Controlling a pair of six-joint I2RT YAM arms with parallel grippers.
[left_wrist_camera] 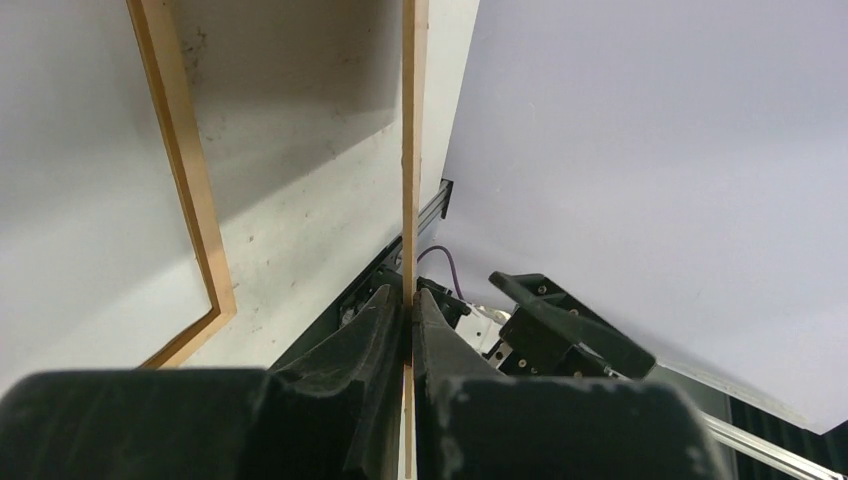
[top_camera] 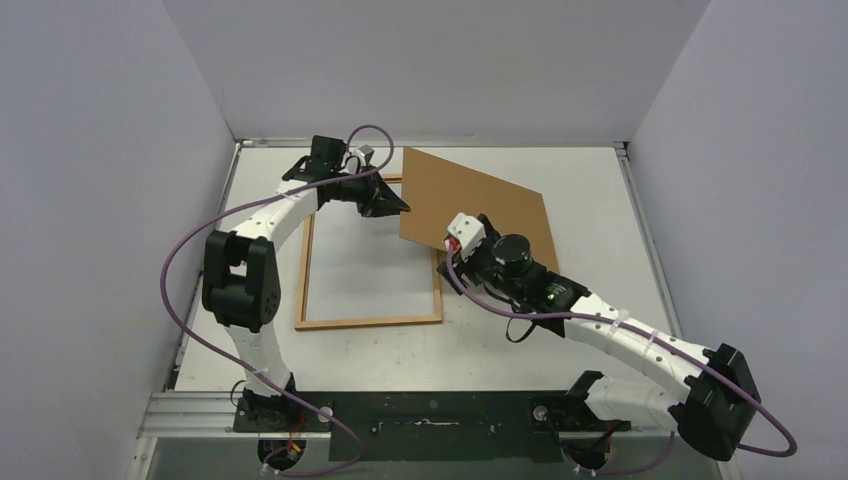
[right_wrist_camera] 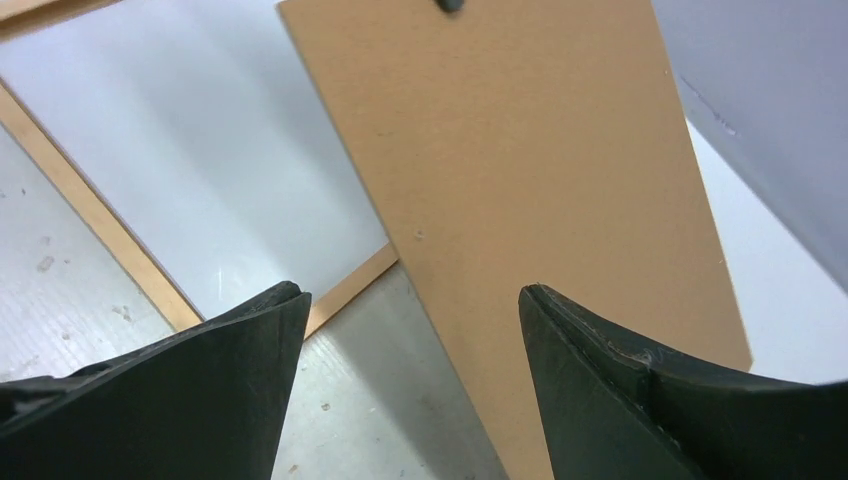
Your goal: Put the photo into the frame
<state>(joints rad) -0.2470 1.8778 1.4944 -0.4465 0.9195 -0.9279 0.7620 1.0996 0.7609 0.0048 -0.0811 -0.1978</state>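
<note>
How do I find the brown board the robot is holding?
Look at the white table, where a thin wooden frame lies flat. At the frame's far right corner, the left gripper pinches a board by its edge. The board is solid, plain brown all over and tilted up, while the frame is only an open outline.

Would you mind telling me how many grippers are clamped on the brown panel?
1. The left gripper pinches the brown panel at its left edge, over the frame; the right gripper sits open at its near edge.
</note>
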